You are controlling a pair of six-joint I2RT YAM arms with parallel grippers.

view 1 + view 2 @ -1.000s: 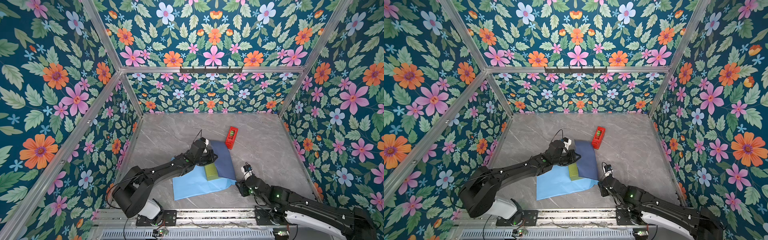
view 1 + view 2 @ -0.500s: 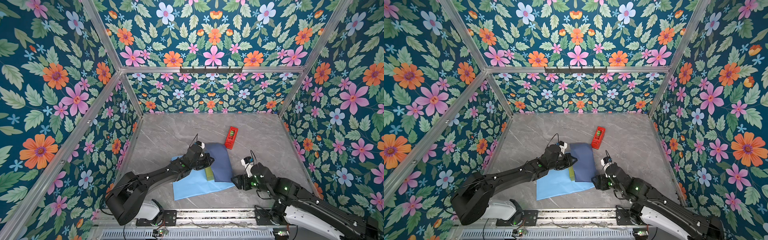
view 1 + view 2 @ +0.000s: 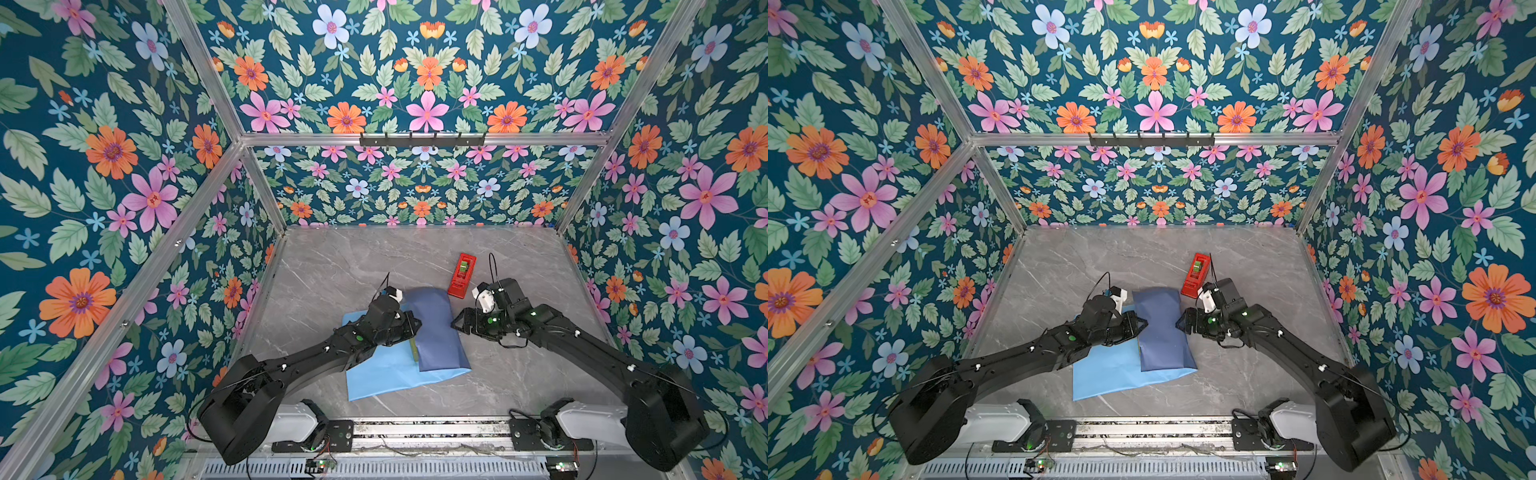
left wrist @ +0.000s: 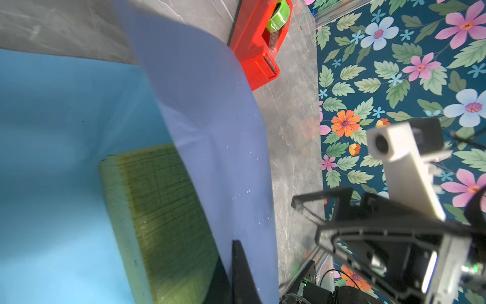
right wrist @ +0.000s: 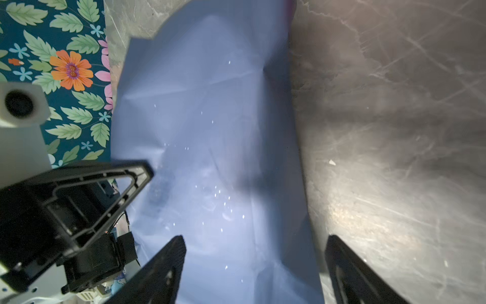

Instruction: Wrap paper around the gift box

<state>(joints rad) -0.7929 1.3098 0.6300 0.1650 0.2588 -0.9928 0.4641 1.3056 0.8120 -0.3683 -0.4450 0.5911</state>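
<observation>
The paper (image 3: pixel 382 376) lies light-blue side up near the table's front, with its slate-blue flap (image 3: pixel 436 332) folded leftward over the gift box. In the top left view only a thin olive strip of the gift box (image 3: pixel 413 350) shows at the flap's left edge. The left wrist view shows more of the box (image 4: pixel 157 210) under the flap (image 4: pixel 210 105). My left gripper (image 3: pixel 411 324) (image 4: pixel 231 252) is shut on the flap's edge, above the box. My right gripper (image 3: pixel 457 325) (image 5: pixel 255 240) stands open at the flap's right side, over the paper (image 5: pixel 210 131), gripping nothing.
A red tape dispenser (image 3: pixel 461 276) (image 4: pixel 260 44) with a green roll lies just behind the paper, close to the right arm's wrist. Grey marble table (image 3: pixel 332 266) surrounds the sheet. Floral walls close in the left, right and back.
The left gripper has drawn the slate flap leftward until it covers nearly all of the box. The right arm has come up from the table's front to the flap's right side and opened.
</observation>
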